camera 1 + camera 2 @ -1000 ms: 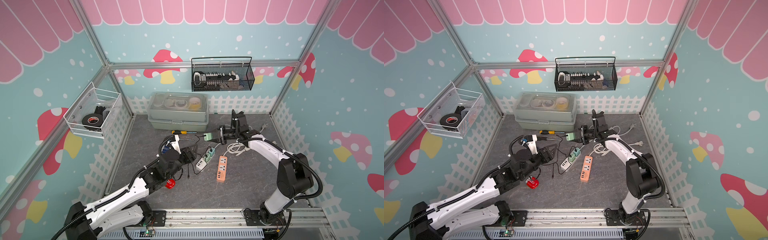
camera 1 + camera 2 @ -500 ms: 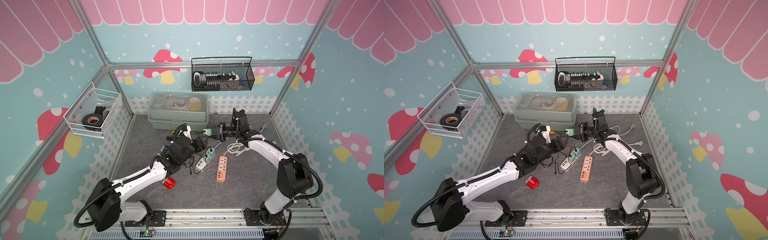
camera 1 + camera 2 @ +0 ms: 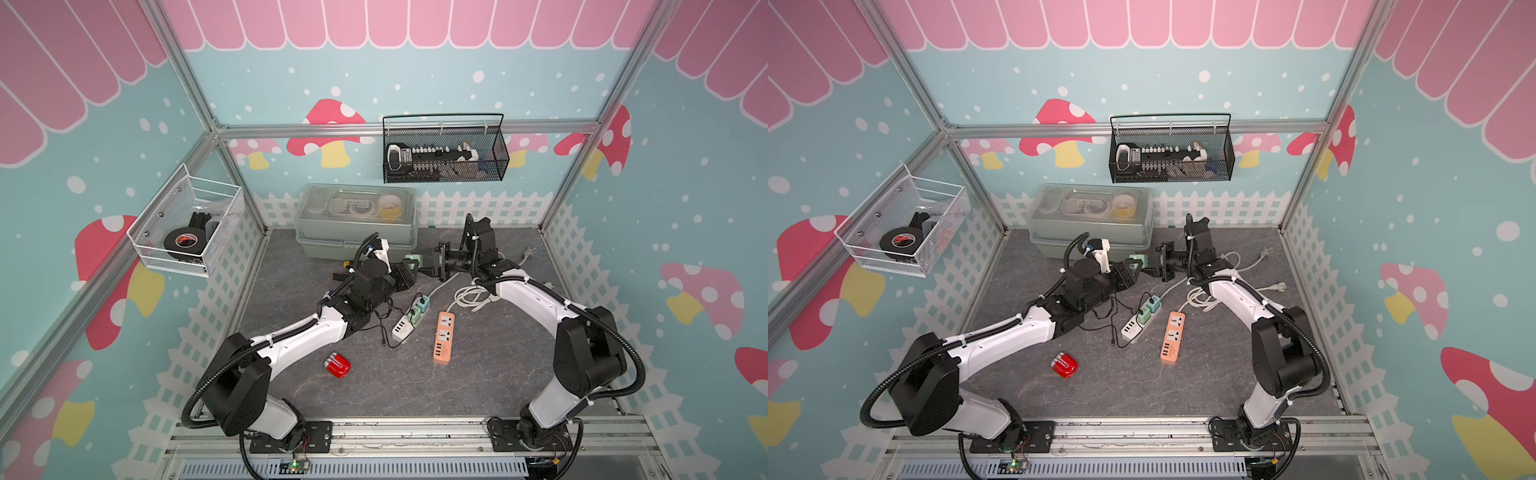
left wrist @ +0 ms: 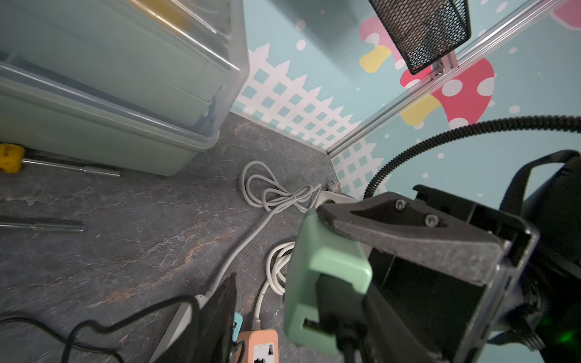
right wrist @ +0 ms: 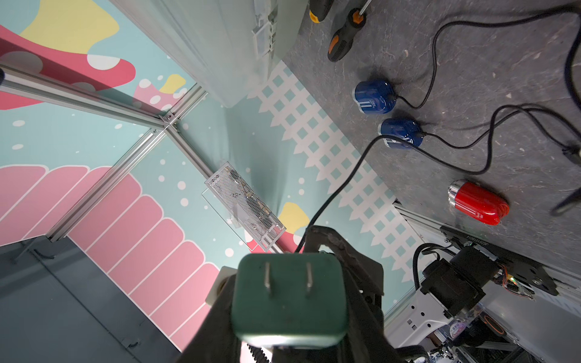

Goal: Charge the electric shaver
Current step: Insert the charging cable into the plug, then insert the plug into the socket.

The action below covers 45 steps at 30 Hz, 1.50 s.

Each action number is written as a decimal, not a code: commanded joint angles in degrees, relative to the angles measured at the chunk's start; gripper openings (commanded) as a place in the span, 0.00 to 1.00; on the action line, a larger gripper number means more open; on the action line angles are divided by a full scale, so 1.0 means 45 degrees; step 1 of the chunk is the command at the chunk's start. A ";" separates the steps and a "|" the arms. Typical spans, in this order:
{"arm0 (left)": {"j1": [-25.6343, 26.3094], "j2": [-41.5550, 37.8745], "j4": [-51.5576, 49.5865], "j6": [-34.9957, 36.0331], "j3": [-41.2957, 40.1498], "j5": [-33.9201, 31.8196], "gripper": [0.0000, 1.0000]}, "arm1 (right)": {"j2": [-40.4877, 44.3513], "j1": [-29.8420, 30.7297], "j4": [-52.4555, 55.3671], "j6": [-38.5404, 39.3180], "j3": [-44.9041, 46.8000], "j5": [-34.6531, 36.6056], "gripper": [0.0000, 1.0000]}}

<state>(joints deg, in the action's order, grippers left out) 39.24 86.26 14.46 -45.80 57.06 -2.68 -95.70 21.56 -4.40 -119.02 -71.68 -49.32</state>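
Right gripper (image 3: 424,266): jaws pinching the green adapter (image 5: 288,298), held clear of the table (image 3: 478,374), black cable (image 4: 342,339) attached.
Left gripper (image 3: 406,272): jaws spread, with a gap between the one visible finger (image 4: 220,317) and the adapter.
Red shaver (image 3: 337,365): lying on the table, well apart from both jaws.

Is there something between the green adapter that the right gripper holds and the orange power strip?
Yes, a white cable on the table. The right gripper holds the green adapter in the air; the orange power strip lies nearer the front, its sockets uncovered. A coiled white cable and a white power strip lie flat beside that path.
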 commanded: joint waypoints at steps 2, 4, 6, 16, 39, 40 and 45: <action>-0.0086 0.0332 0.0710 0.0187 0.0523 0.0651 0.47 | 0.0197 0.0140 -0.0613 -0.3978 -0.0253 -0.0271 0.00; -0.0097 0.0314 0.0701 0.0246 0.0537 0.0701 0.28 | 0.0233 0.0162 -0.0637 -0.3978 -0.0171 -0.0244 0.00; -0.0108 0.0201 0.0607 0.0271 0.0521 0.0730 0.14 | 0.0336 0.0150 -0.0681 -0.3932 -0.0060 -0.0090 0.00; -0.0107 -0.1360 -0.4931 0.0430 0.1916 0.0650 0.00 | 0.1531 -0.1304 0.7682 0.6176 -0.1082 0.2219 0.68; 0.4090 0.6432 -1.6072 0.0087 1.0293 0.1788 0.00 | 1.1993 -0.1627 1.1734 1.8421 0.4965 0.9402 0.66; 0.4125 0.6727 -1.6228 0.0051 1.0529 0.1798 0.00 | 1.2366 -0.1626 1.1687 1.8403 0.5106 0.9496 0.66; 0.4218 0.7724 -1.6837 0.0099 1.1531 0.1134 0.00 | 1.3761 -0.1626 1.1610 1.8182 0.5385 0.9850 0.66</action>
<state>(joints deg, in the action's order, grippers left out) 57.91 120.38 -57.60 -44.80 105.58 5.58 -35.40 13.96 47.20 -38.74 -47.88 -6.39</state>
